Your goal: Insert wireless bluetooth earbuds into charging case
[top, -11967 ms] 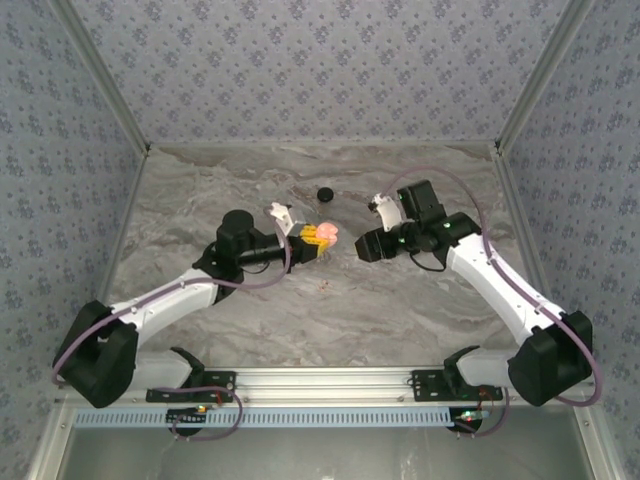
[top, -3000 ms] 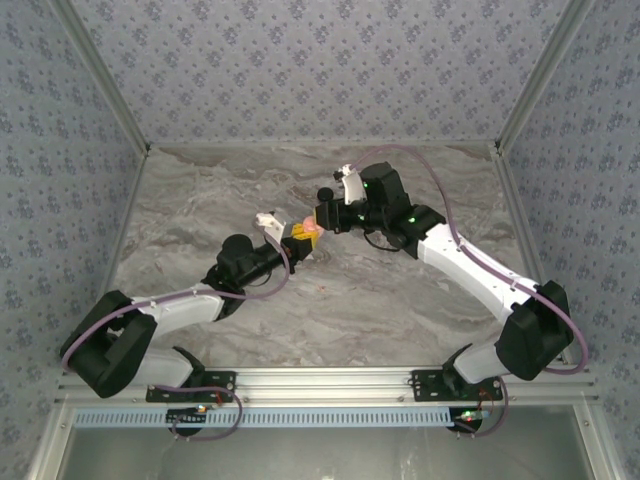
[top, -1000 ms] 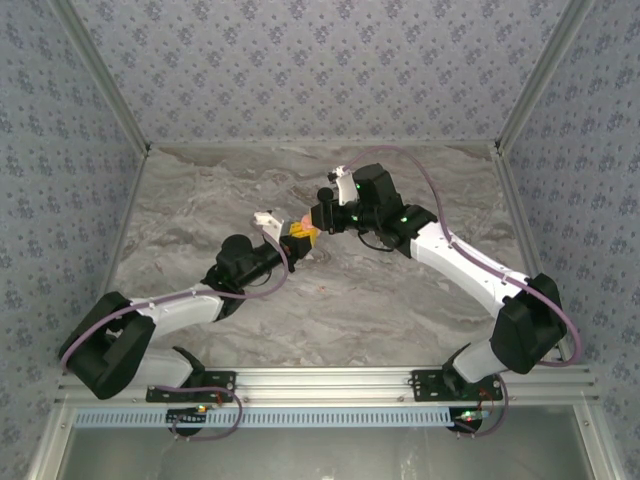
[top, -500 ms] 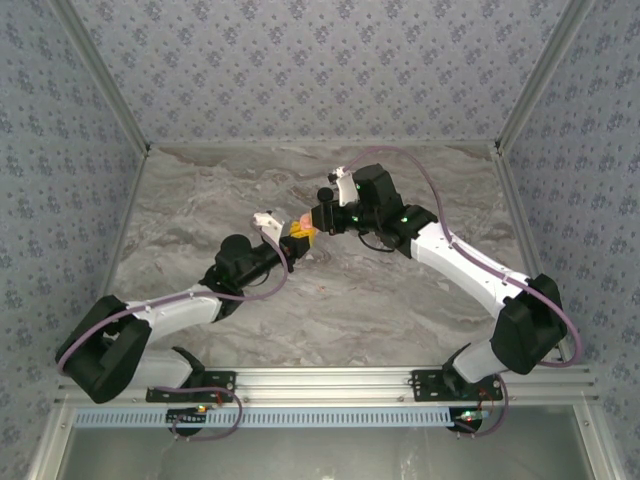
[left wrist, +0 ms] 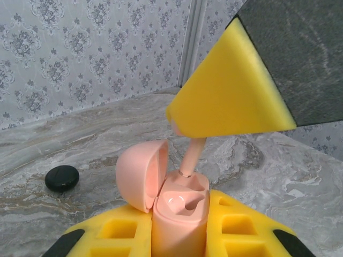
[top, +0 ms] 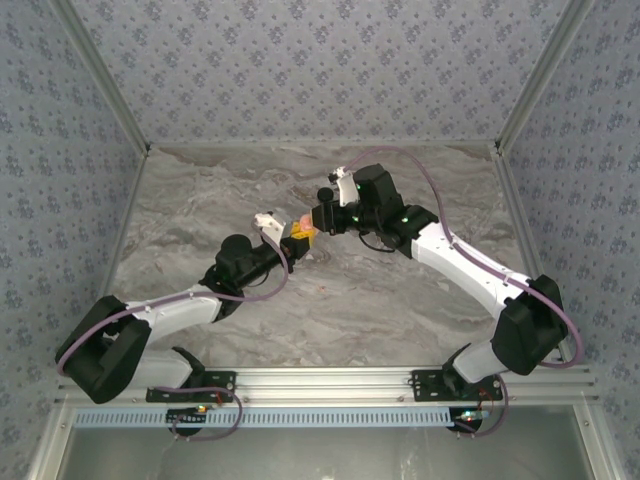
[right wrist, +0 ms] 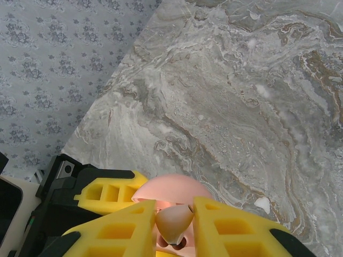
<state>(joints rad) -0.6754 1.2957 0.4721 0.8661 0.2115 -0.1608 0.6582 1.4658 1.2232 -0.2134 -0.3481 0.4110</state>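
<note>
My left gripper (left wrist: 179,227) is shut on the salmon-pink charging case (left wrist: 179,214), holding it upright with its lid (left wrist: 140,174) swung open to the left. From above, my right gripper (right wrist: 174,225) is part open around a pink earbud (right wrist: 172,222). The earbud's stem (left wrist: 192,158) reaches down into the far socket of the case. The near socket (left wrist: 187,201) is empty. In the top view both grippers (top: 293,236) (top: 312,225) meet at the case (top: 303,224) over the middle of the table.
A black round puck (left wrist: 61,178) lies on the marble table behind and left of the case. A small white speck (right wrist: 262,203) sits on the tabletop (right wrist: 241,107) near the right gripper. Patterned walls (top: 320,70) close in the back and sides.
Twelve seconds ago the grippers were apart; the right one has since come over the case to the earbud. In the last second nothing has visibly moved.
</note>
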